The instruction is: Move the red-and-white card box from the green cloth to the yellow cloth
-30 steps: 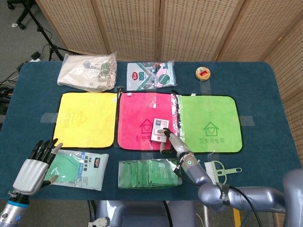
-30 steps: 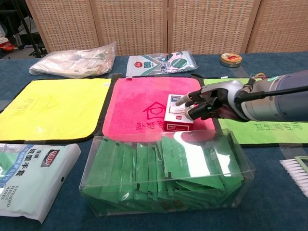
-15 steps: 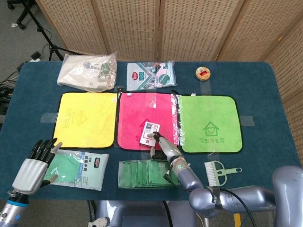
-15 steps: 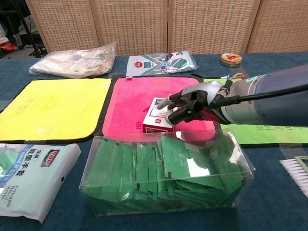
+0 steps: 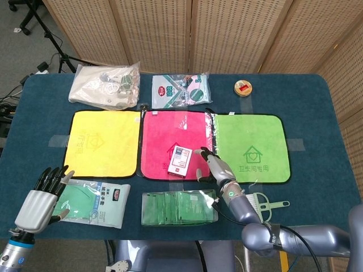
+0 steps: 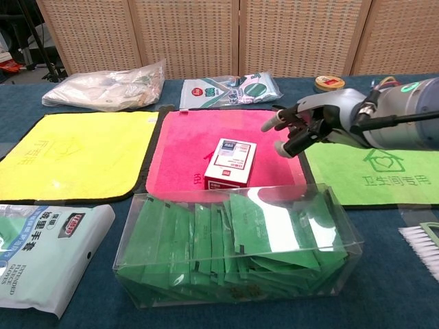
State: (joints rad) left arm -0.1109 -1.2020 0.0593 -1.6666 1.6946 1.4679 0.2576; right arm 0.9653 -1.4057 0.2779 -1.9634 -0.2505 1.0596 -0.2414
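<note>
Pink cloth (image 5: 176, 139) bears card box (image 5: 179, 160) — flat, long axis front-to-back.

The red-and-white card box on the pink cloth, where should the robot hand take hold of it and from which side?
Probably across its two long side edges, coming down from above. The card box lies flat, face up on the pink cloth, clear of the right robot hand, with the clear tub of green packets blocking a low approach from the near side.

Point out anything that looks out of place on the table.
The red-and-white card box lies alone on the pink cloth, neither on the green nor the yellow cloth; the right hand hovers beside it, not touching.
</note>
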